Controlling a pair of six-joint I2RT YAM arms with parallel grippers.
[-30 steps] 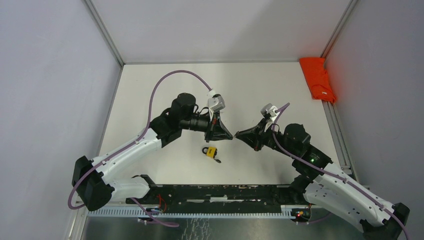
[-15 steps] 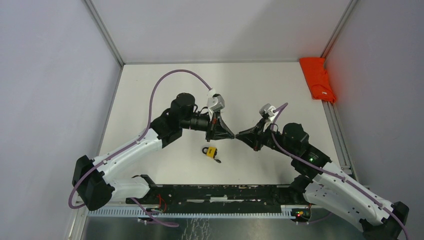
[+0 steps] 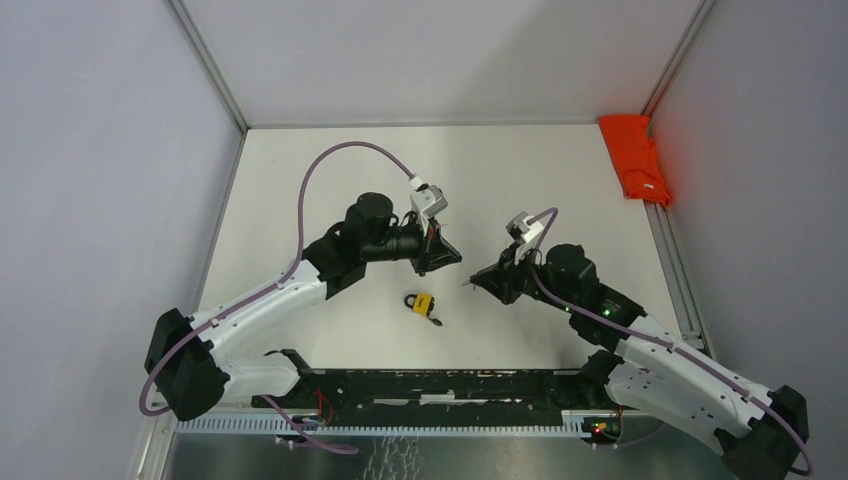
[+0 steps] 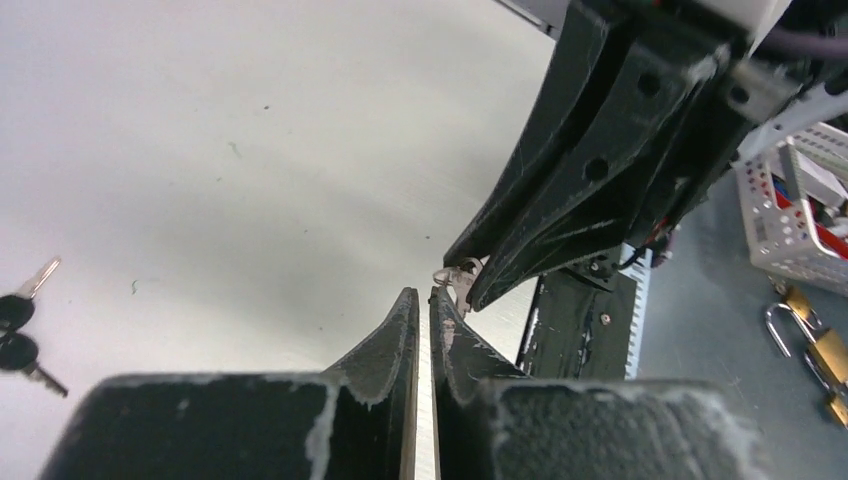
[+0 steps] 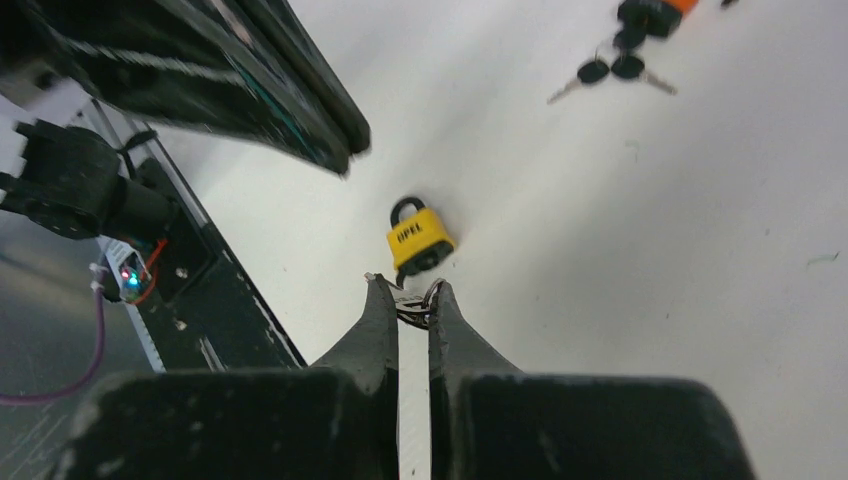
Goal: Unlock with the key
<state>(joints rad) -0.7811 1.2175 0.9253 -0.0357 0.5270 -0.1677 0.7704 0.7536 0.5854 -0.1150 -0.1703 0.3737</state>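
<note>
The counter [image 3: 300, 190] was a smooth, matt white sheet. Pale grey walls closed it in on the left, right and far sides, aluminium rails ran along the side edges, and a black rail ran along the near edge. An orange fabric bundle [image 3: 634, 160] lay against the right rail near the far corner, well apart from the work. Open surface lay all round the middle of the counter. The padlock [image 3: 422, 303] had a yellow body, a dark curved shackle and black lettering. It lay flat near the centre, closer to the near rail than either claw tip. The left claw [image 3: 455, 259] and the right claw [image 3: 474, 283] faced each other tip to tip, near one another but not touching, both raised off the surface. Both had tapered black fingers with scuffed, greyed edges. The right claw was closed on a small metal key ring [image 5: 417, 306] pinched at its fingertips; the key blade could not be made out. The left claw's fingers stood parted by a narrow slit with nothing between them. A loose pair of black-headed keys [image 5: 610, 68] lay on the counter, well apart from the padlock.
</note>
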